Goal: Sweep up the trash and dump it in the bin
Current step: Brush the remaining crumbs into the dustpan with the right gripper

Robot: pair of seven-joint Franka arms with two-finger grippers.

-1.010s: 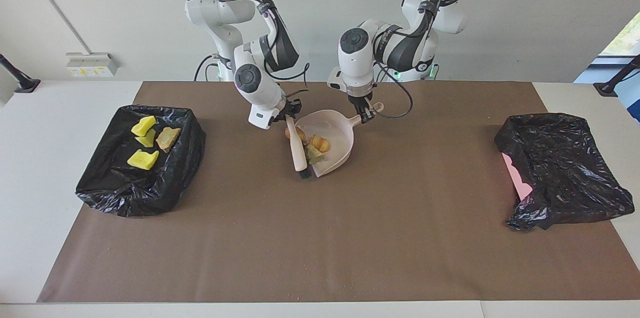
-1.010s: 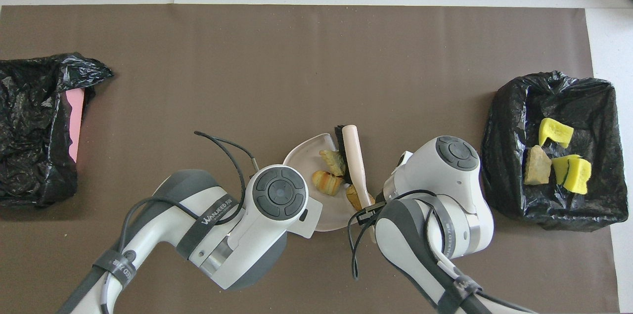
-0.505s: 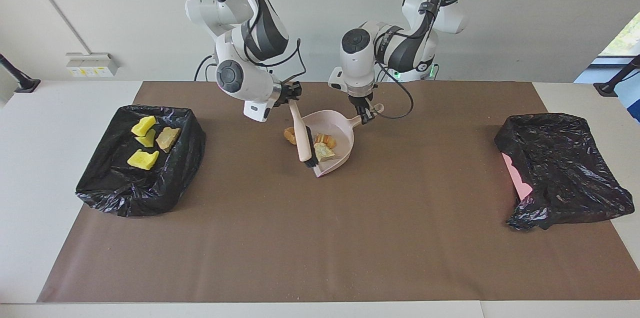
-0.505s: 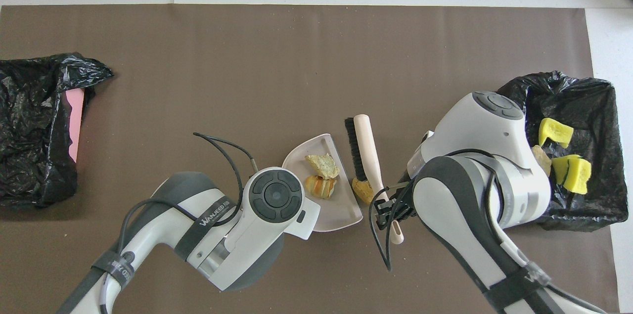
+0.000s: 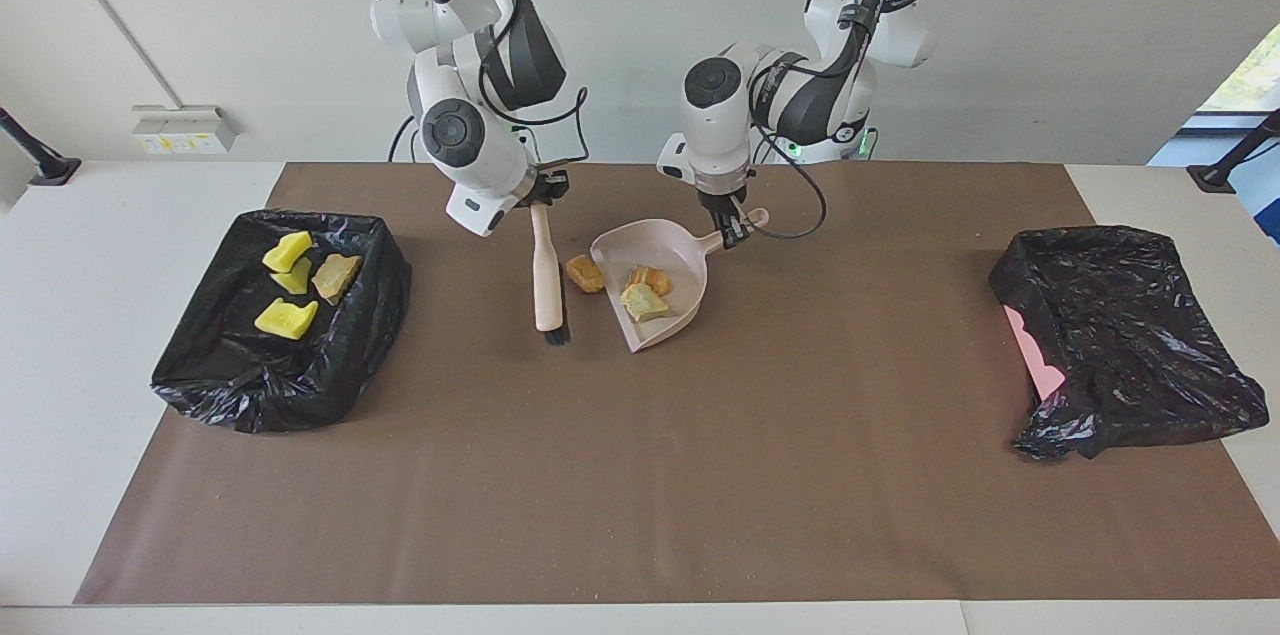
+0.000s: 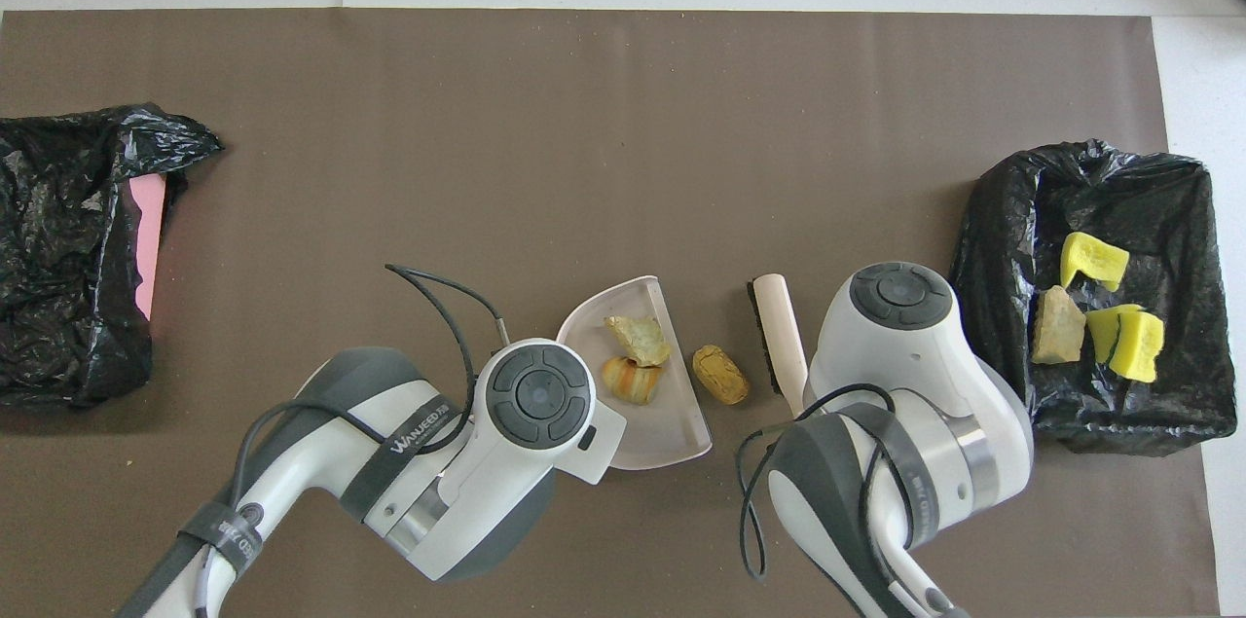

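The brush (image 5: 546, 281) has swung off the dustpan (image 5: 682, 300); the right gripper (image 5: 541, 194), jaws clamped on its handle, and left gripper (image 5: 733, 227), clamped on the dustpan's handle. One bread scrap (image 5: 583, 273) lies just outside the lip; a glancing sweep could knock it away.

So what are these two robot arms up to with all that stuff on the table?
They are sweeping up scraps. The right gripper holds a beige-handled brush; the left gripper holds a pale pink plastic dustpan by its handle. Two scraps lie in the pan, and a brown bread-like piece sits on the mat between pan and brush. Four scraps are in the black-lined bin.
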